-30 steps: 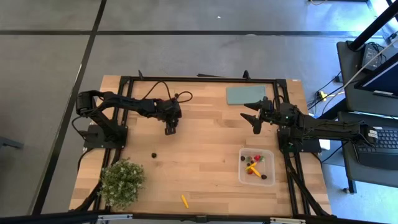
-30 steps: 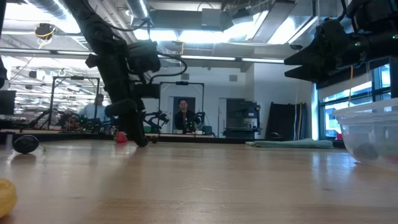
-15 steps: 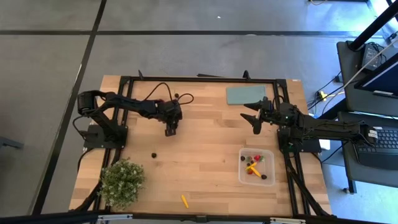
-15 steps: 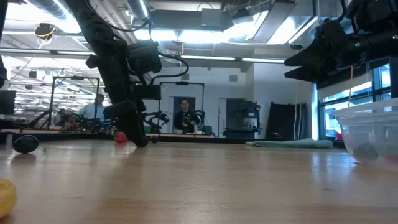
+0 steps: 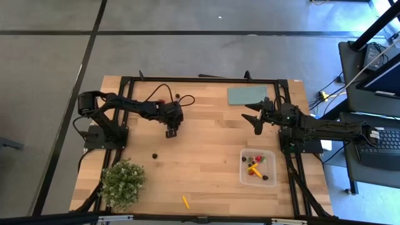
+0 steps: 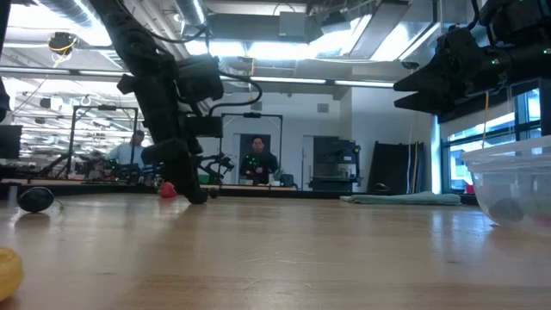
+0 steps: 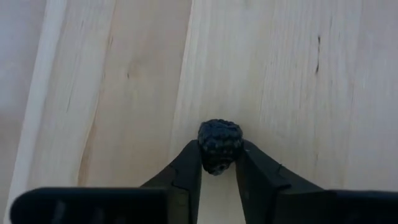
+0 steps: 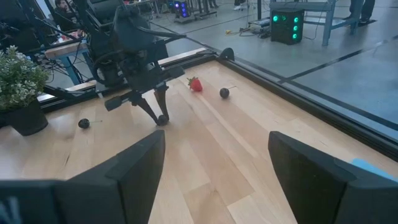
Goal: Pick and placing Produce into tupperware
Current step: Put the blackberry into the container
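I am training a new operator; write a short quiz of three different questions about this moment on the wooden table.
1. True or false: the left gripper is shut on a dark, bumpy, round berry.
2. Which produce piece lies alone near the table's front edge? A) a short orange-yellow stick B) a red strawberry C) a green leaf
3. Fill in: the right gripper hangs open above the table, beside the flat teal-grey slab and away from the small clear plastic ______.

Key: 1 true; 2 A; 3 box.
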You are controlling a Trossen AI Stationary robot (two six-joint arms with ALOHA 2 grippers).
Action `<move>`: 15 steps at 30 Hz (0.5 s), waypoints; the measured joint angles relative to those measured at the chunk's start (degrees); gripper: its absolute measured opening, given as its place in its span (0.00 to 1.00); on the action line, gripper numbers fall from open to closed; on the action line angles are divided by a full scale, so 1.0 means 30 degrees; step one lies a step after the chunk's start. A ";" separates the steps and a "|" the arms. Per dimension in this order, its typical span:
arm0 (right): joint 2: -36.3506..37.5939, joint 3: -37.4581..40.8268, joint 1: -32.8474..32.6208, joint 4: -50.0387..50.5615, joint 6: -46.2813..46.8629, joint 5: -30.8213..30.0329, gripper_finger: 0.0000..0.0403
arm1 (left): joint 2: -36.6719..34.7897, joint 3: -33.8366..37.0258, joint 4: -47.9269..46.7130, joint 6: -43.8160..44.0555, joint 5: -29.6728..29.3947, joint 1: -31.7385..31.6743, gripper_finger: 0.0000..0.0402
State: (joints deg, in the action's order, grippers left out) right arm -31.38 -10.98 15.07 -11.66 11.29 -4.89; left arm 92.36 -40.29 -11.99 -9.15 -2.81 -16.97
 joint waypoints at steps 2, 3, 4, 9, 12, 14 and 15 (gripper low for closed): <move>0.0000 0.0000 0.0000 0.0000 0.0000 0.0000 0.71 | 0.0007 0.0010 0.0079 0.0000 -0.0153 0.0087 0.19; 0.0000 0.0000 0.0000 0.0000 0.0000 0.0000 0.71 | 0.0015 0.0015 0.0134 0.0000 -0.0177 0.0130 0.20; 0.0000 0.0000 0.0000 0.0000 0.0000 0.0000 0.71 | 0.0022 0.0022 0.0181 0.0000 -0.0252 0.0188 0.20; 0.0000 0.0000 0.0000 0.0000 0.0000 0.0000 0.71 | 0.0022 0.0022 0.0326 0.0000 -0.0498 0.0356 0.18; 0.0000 0.0000 0.0000 0.0000 0.0000 -0.0003 0.71 | 0.0022 0.0022 0.0385 0.0007 -0.0472 0.0356 0.17; 0.0000 0.0000 0.0000 -0.0004 0.0000 -0.0004 0.71 | 0.0029 0.0022 0.0442 0.0027 -0.0416 0.0356 0.15; 0.0003 0.0000 0.0004 -0.0001 0.0000 -0.0004 0.71 | 0.0029 0.0022 0.0486 0.0078 -0.0399 0.0362 0.14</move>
State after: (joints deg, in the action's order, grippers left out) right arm -31.37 -10.98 15.08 -11.67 11.29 -4.90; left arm 92.44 -40.23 -10.53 -8.91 -4.01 -15.88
